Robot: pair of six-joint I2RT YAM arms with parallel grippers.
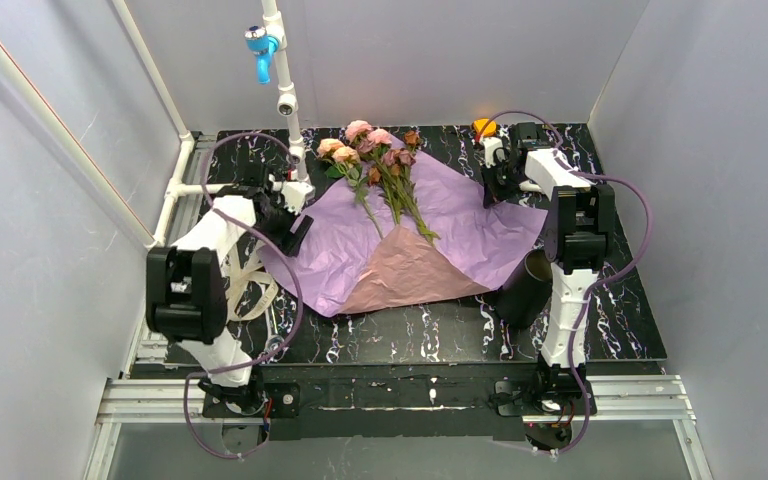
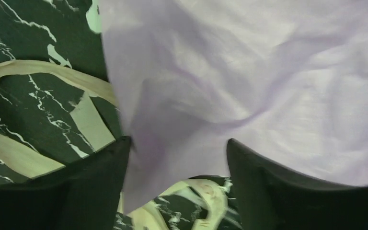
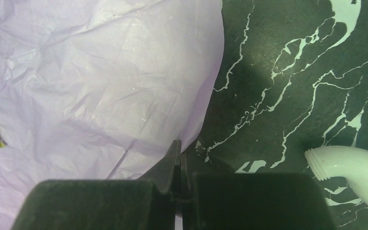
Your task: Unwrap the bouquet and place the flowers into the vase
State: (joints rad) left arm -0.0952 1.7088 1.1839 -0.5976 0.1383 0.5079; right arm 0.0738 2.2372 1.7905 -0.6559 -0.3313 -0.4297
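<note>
Left end effector (image 2: pixel 177 143) has its fingers apart around the paper's (image 1: pixel 480 225) edge; the right end effector (image 3: pixel 179 158) is pressed together beside that sheet. Unwrapping looks done: the flowers (image 1: pixel 385 170) lie on the spread paper, none yet in the vase (image 1: pixel 525 285) near the right arm.

Right hand (image 3: pixel 179 152), jaws together, at the edge of crumpled lilac paper (image 3: pixel 91 96) on black marbled table (image 3: pixel 278 57)
</note>
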